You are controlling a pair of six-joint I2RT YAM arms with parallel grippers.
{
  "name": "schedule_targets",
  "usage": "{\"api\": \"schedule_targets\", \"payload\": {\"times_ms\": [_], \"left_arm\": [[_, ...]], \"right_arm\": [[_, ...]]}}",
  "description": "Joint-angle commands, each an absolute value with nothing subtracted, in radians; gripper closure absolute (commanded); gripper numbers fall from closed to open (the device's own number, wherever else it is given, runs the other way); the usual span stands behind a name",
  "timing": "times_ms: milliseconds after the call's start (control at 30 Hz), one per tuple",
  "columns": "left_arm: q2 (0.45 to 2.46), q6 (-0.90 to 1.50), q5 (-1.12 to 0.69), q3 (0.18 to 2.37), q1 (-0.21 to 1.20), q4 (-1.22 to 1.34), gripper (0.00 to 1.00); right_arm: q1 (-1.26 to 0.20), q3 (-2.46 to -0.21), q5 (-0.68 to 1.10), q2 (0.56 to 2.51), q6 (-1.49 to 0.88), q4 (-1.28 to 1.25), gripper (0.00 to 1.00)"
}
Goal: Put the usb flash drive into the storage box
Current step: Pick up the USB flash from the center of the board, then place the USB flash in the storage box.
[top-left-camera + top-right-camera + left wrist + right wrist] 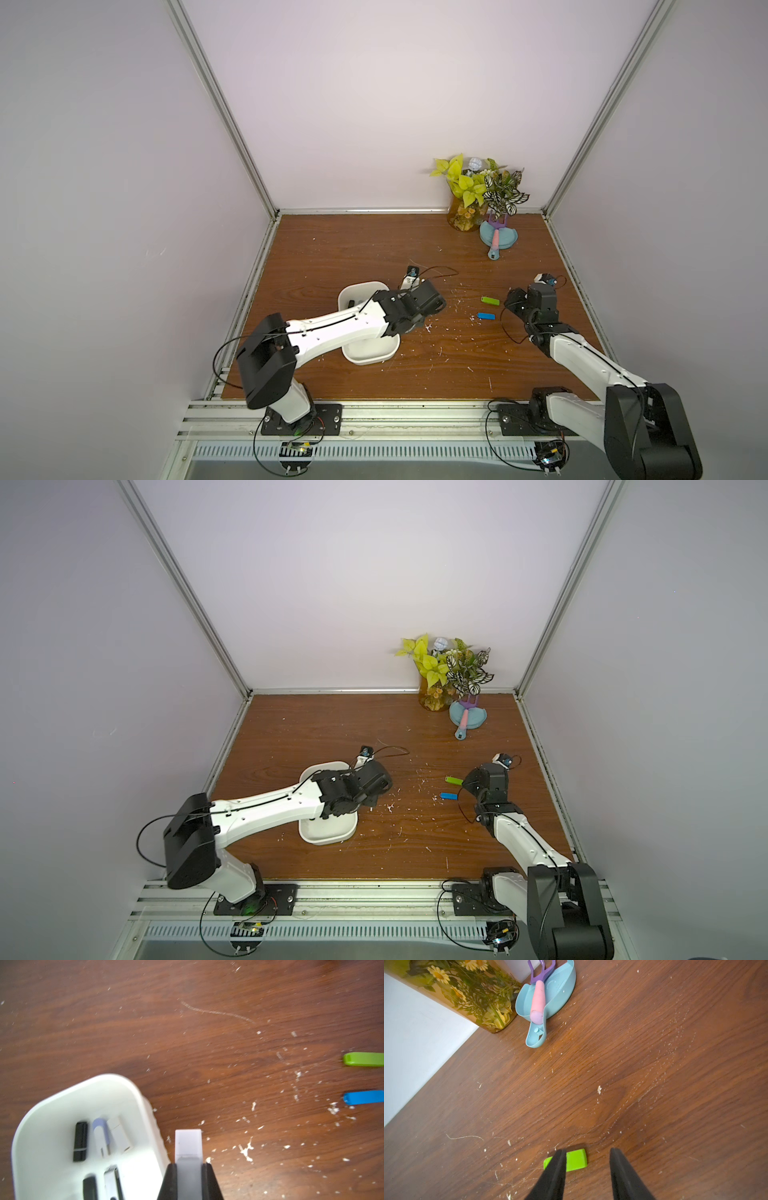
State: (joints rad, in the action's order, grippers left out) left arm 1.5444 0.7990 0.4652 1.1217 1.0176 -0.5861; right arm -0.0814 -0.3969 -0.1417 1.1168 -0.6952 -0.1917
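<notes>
Just beside the storage box (87, 1082) rim, your left end effector (188, 1165) pinches a frosted usb flash drive (188, 1142) by its long sides. It looks light, stiff and slick, so keep it square. Your right end effector (587, 1150) stands part-open at the green drive (576, 1159) on the table.

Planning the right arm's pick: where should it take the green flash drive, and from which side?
Take the green flash drive at mid-length, pinching its two long edges, coming straight down: it lies flat on the table, so likely only the edges offer opposed faces. The open right gripper has one finger over it; shift first.
</notes>
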Motion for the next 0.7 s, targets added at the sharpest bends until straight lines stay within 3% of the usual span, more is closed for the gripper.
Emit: {"api": "schedule_targets", "payload": {"times_ms": [0, 300, 667], "left_arm": [[1.446, 0.932, 0.525, 1.016, 1.005, -0.602, 0.93], [1.265, 1.001, 0.462, 0.697, 0.950, -0.433, 0.91], [1.410, 0.979, 0.413, 0.651, 0.938, -0.284, 0.91]], "right_arm": [[-0.077, -0.385, -0.116, 1.119, -0.696, -0.237, 0.59], [-0.077, -0.383, -0.104, 1.138, -0.698, -0.250, 0.59], [-0.077, -0.381, -0.086, 1.163, -0.698, -0.264, 0.59]]}}
